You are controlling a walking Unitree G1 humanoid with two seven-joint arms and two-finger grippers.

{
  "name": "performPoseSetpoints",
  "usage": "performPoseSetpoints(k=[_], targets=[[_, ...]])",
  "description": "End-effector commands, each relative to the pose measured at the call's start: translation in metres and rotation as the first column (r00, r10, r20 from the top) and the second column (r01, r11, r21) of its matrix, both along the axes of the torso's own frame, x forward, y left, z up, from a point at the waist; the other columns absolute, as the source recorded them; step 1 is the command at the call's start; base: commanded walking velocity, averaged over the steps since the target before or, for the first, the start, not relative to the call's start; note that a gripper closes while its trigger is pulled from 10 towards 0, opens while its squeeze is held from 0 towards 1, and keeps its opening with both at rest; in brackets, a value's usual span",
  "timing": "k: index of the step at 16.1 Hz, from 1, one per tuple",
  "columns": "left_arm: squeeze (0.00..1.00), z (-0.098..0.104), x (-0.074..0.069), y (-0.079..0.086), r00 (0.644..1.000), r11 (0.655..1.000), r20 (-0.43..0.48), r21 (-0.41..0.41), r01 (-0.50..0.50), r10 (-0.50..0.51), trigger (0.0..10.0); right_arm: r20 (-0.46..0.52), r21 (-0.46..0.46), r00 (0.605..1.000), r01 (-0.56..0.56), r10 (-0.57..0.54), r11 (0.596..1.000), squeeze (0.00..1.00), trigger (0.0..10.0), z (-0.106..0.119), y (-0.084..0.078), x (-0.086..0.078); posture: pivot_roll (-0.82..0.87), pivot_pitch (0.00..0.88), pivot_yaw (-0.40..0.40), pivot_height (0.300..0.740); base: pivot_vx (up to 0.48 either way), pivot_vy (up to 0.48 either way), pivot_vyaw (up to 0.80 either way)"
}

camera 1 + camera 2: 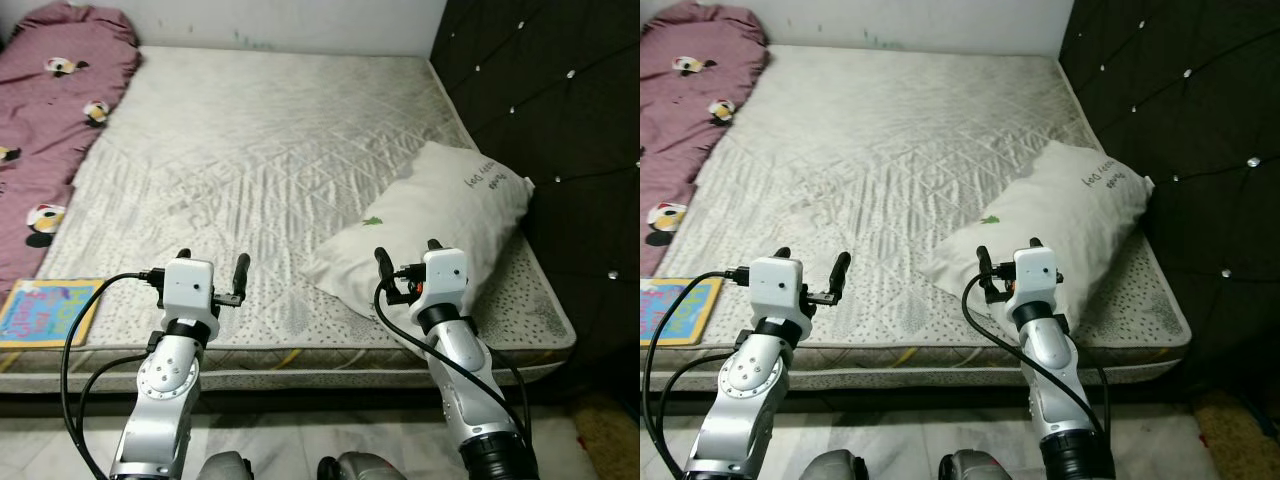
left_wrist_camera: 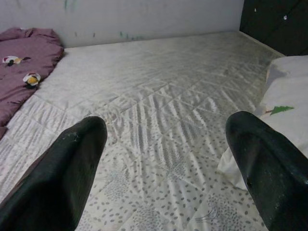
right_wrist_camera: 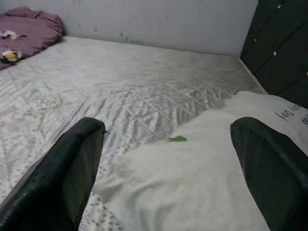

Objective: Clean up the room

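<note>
A white pillow (image 1: 430, 225) with a small green mark lies askew on the right side of the bare quilted mattress (image 1: 260, 150), near the front edge. My right gripper (image 1: 407, 255) hovers open just above the pillow's near corner (image 3: 192, 183), holding nothing. Over the mattress's front edge, my left gripper (image 1: 212, 265) is also open and empty. A crumpled maroon blanket (image 1: 50, 110) with cartoon prints runs along the left side of the bed. A colourful flat book (image 1: 45, 310) rests at the front left corner.
A black tufted headboard (image 1: 560, 100) stands along the right side of the bed. A pale wall closes the far side. Marble-patterned floor (image 1: 300, 440) lies between me and the bed's front edge.
</note>
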State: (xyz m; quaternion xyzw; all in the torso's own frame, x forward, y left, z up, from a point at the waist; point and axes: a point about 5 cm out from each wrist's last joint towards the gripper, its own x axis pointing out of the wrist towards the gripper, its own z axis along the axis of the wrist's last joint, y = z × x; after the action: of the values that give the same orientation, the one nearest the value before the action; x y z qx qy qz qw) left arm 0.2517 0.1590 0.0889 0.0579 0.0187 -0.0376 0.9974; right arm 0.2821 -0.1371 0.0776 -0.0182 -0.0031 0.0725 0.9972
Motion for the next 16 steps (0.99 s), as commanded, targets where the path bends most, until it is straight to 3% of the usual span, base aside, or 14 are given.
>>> performPoseSetpoints(k=[1,6,16], targets=[[0.0,-0.002,-0.001,0.0,1.0,1.0,-0.002,-0.013,0.008,-0.008,10.0,0.001,0.004,1.0,0.004,-0.004,1.0,0.0,10.0,-0.001,-0.001,-0.001,0.02,0.038,-0.007,0.74,0.0,0.0,0.0],[0.0,0.0,0.004,-0.004,1.0,1.0,0.006,-0.002,0.021,-0.021,10.0,0.007,-0.019,1.0,-0.006,0.006,1.0,0.0,10.0,0.0,0.001,-0.002,0.0,0.029,0.005,0.74,0.0,0.0,0.0],[0.0,0.001,0.009,-0.003,1.0,1.0,0.015,0.004,0.024,-0.024,10.0,0.008,-0.012,1.0,-0.011,0.011,1.0,0.0,10.0,0.0,0.0,0.002,0.01,0.025,0.009,0.74,0.0,-0.431,0.0]])
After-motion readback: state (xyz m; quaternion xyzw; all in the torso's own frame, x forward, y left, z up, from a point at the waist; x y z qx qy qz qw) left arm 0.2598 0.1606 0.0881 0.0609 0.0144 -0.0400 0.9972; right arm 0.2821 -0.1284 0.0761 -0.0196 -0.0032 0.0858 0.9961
